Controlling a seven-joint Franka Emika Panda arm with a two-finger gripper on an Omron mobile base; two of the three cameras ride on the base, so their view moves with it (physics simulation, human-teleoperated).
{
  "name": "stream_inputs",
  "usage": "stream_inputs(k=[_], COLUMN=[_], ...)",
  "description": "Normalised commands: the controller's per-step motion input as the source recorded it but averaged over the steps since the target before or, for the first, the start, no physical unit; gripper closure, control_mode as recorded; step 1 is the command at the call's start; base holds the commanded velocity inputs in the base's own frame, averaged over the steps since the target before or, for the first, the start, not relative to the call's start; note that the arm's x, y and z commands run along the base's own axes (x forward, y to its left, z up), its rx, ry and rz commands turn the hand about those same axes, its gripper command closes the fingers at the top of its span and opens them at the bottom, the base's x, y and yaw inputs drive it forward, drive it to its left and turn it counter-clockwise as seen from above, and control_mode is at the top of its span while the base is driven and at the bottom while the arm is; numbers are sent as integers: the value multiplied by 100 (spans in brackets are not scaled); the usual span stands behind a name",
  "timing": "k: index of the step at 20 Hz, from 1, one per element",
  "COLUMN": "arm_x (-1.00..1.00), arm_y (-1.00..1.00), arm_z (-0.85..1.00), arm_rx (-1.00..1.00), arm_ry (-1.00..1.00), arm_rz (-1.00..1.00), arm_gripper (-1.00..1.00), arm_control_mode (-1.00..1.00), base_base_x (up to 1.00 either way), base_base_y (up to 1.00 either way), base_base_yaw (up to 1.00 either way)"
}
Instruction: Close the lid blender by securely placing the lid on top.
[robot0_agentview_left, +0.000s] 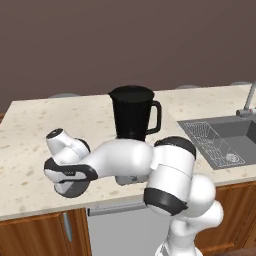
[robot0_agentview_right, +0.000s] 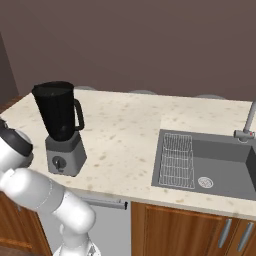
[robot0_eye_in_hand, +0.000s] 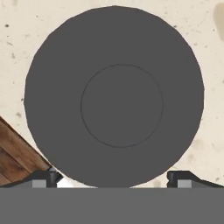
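In the left base view we see the blender (robot0_agentview_left: 132, 117), its jar mouth uncovered, standing on the speckled counter (robot0_agentview_left: 30, 125) left of the sink (robot0_agentview_left: 225, 140); the arm bends low over the counter's front edge, where a dark disc, probably the lid (robot0_agentview_left: 75, 189), lies beneath the hand. In the right base view we see the blender (robot0_agentview_right: 61, 127) near the counter's left end, well apart from the sink (robot0_agentview_right: 210, 160). In the hand view we see the lid (robot0_eye_in_hand: 114, 96) flat on the counter, with the gripper (robot0_eye_in_hand: 113, 178) spread wide, holding nothing, fingertips (robot0_eye_in_hand: 43, 178) flanking the disc's near edge.
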Motion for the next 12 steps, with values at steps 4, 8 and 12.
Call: stream_inputs(k=[4,8,12], arm_x=[6,16,20], arm_y=[0,1,7], arm_z=[-13,-1,0], arm_rx=[3,4,5], arm_ry=[-3,-2,0], arm_rz=[0,0,0], arm_gripper=[-100,-100,-100], arm_control_mode=[-100,-100,-100], base_base_x=[0,0,0], base_base_y=[0,0,0], base_base_yaw=[0,0,0])
